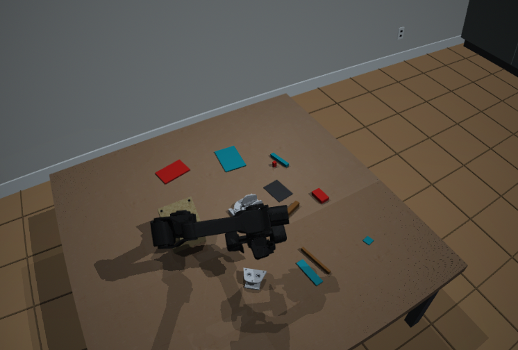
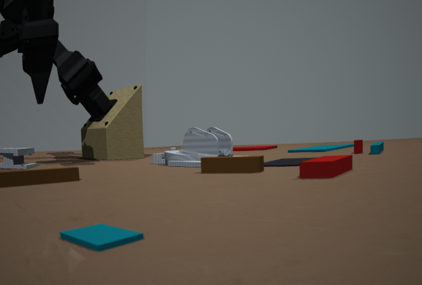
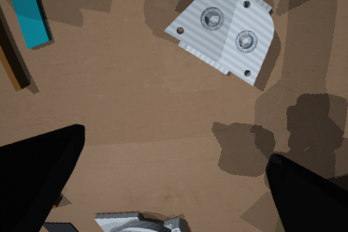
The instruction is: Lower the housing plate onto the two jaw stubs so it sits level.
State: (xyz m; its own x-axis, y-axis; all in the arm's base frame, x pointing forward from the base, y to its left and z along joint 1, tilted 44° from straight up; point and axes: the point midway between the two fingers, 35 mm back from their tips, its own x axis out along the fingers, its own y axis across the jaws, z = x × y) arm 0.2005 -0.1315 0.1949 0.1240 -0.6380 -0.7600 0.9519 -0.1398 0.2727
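The housing plate [image 1: 254, 271] [image 2: 21, 150] [image 3: 224, 30] is light grey, with two large round holes and several small ones. It stands level on its own part near the front of the table, away from the base. The base with the two jaws [image 1: 246, 205] [image 2: 198, 143] [image 3: 117, 222] is light grey and sits further back. Two upright rounded fins show on it in the exterior view. The arm partly hides it in the top view. My gripper [image 3: 181, 151] is wide open and empty, high above the table between plate and base. The jaws' pins and stubs cannot be made out.
A brown bar [image 1: 315, 260] and a teal strip [image 1: 309, 271] lie right of the plate. A brown block [image 2: 232, 164], a dark square [image 1: 278, 190] and a red block [image 1: 320, 195] lie near the base. The arm's wooden mount [image 2: 125, 133] stands left of the base.
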